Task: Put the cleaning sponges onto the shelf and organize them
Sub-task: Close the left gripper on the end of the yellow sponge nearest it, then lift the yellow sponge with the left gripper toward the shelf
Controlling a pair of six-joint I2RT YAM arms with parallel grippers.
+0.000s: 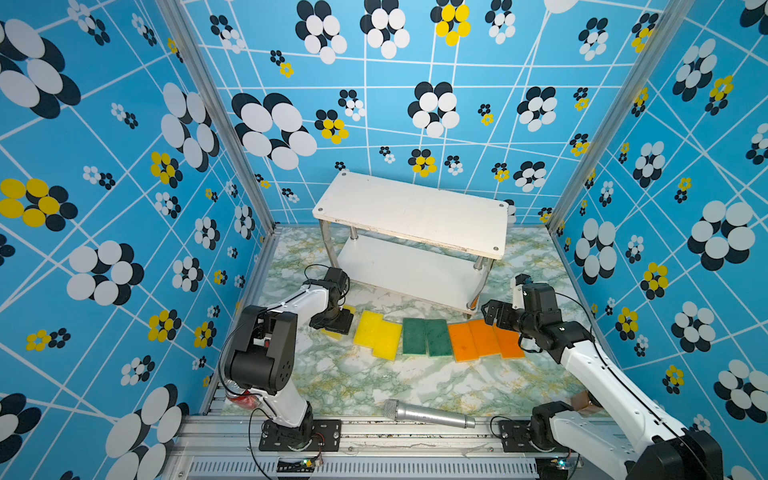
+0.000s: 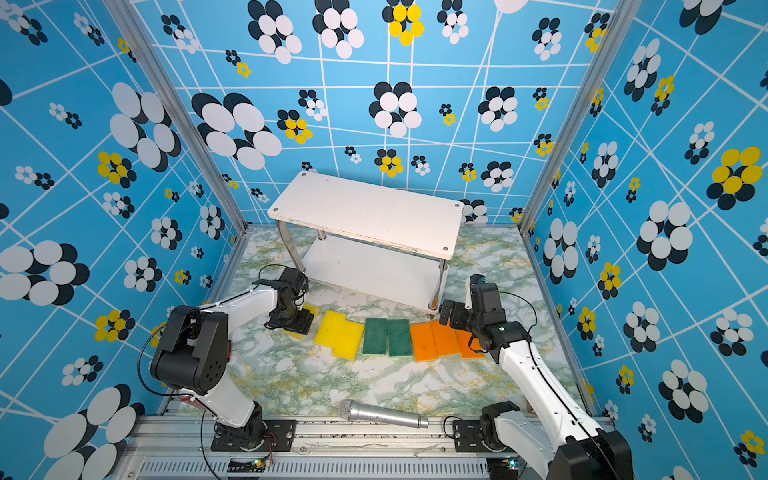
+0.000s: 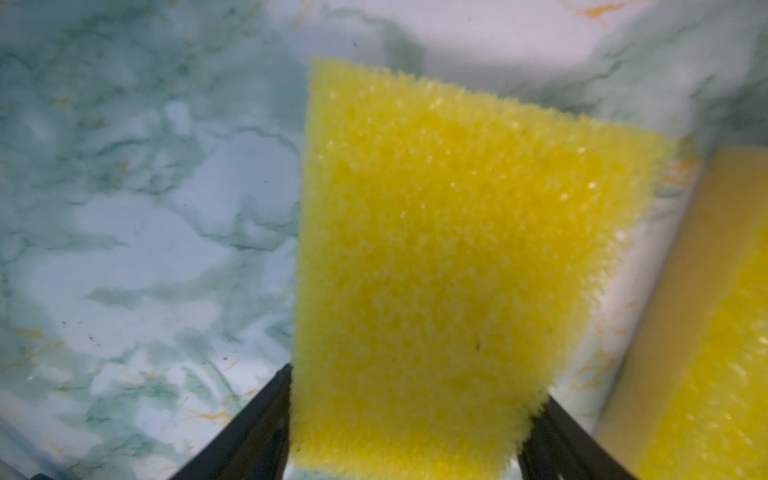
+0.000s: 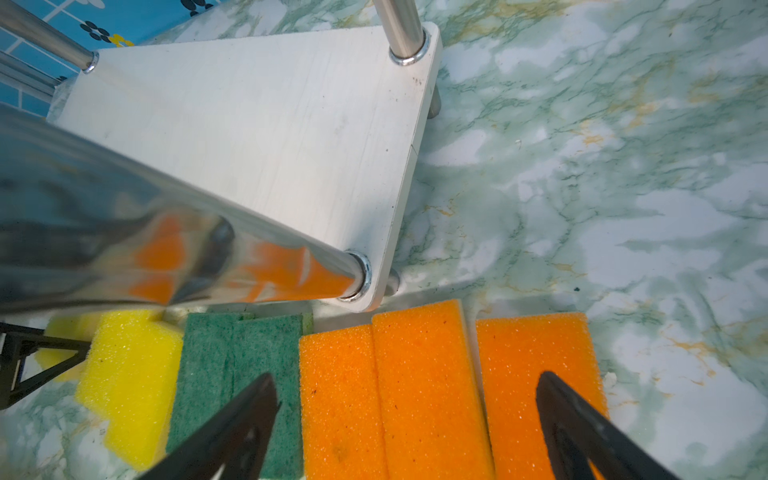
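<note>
Cleaning sponges lie in a row on the marble floor in front of the shelf [image 1: 411, 212]: two yellow [image 1: 368, 328], two dark green [image 1: 414, 336] and three orange [image 1: 484, 337]. A further yellow sponge [image 3: 436, 249] sits at the row's left end. My left gripper [image 1: 338, 326] points down on it, its fingers pressed against its two long sides. My right gripper [image 4: 405, 376] hovers open over the orange sponges [image 4: 419, 395], one fingertip above a green sponge [image 4: 208, 374] and the other above the rightmost orange one [image 4: 536, 353]. Both white boards of the shelf [image 2: 365, 216] are bare.
A silver microphone [image 1: 428, 413] lies near the front rail. The shelf's front right post [image 4: 166, 249] and lower board [image 4: 249, 145] stand just beyond the right gripper. Patterned blue walls enclose the floor on three sides.
</note>
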